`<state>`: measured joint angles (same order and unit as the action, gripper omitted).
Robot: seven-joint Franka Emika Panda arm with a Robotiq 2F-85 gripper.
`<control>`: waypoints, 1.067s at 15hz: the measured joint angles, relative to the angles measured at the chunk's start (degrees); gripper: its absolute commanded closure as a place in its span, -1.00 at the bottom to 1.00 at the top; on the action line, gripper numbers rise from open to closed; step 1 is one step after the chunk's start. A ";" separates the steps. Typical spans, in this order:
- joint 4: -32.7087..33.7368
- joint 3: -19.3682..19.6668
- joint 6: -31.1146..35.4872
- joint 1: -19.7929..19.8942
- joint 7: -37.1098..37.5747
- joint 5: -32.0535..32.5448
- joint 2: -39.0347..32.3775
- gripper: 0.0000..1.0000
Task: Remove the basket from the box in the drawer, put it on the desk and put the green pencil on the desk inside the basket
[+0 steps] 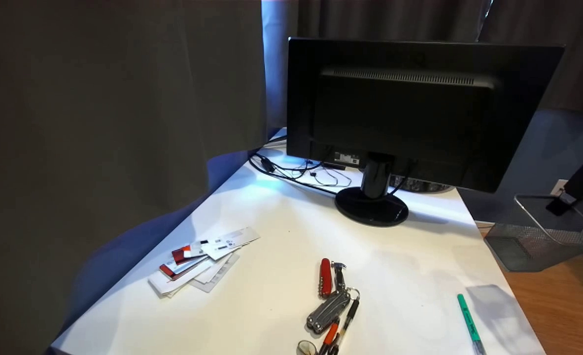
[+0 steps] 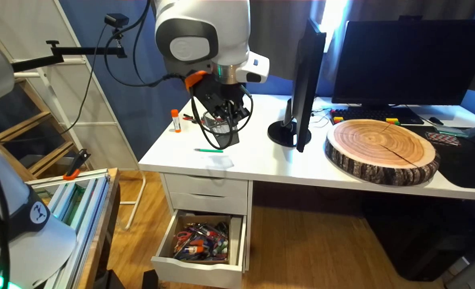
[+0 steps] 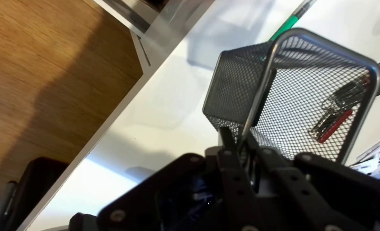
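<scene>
Reads only "MIKA" on the arm's base (image 2: 40,249), cut off at the frame edge. Too small to read on the label (image 1: 346,158) of the monitor (image 1: 409,113), likewise on the green pencil (image 1: 468,318), lying on the desk (image 1: 394,266), partly hidden by the basket (image 3: 283,96) in the wrist view. Pinched at the rim between the fingers of the gripper (image 3: 239,139), above the desk; only partly visible in both exterior views.

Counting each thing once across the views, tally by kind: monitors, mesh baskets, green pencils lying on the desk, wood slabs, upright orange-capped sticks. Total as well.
Monitors: 2
Mesh basket: 1
Green pencil: 1
Wood slab: 1
Orange-capped stick: 1
Total: 6
</scene>
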<state>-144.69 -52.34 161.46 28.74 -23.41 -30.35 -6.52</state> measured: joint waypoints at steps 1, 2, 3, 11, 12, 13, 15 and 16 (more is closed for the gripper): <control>0.15 2.26 0.00 -2.03 1.54 0.31 -0.11 0.95; 0.30 6.10 -0.04 -5.61 2.97 0.70 -0.23 0.95; 0.44 9.90 -0.05 -9.24 4.89 1.66 -0.58 0.95; 5.97 25.66 -0.04 -25.86 11.18 3.09 -9.04 0.95; 6.85 26.23 -0.04 -26.41 11.61 3.09 -9.80 0.95; 7.65 26.73 -0.04 -26.86 11.96 3.09 -10.55 0.95; 9.12 27.54 -0.04 -27.63 12.78 3.09 -12.14 0.95; 9.81 27.97 -0.04 -28.05 13.17 3.10 -12.99 0.95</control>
<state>-134.88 -24.38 161.42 0.69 -10.24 -27.25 -19.50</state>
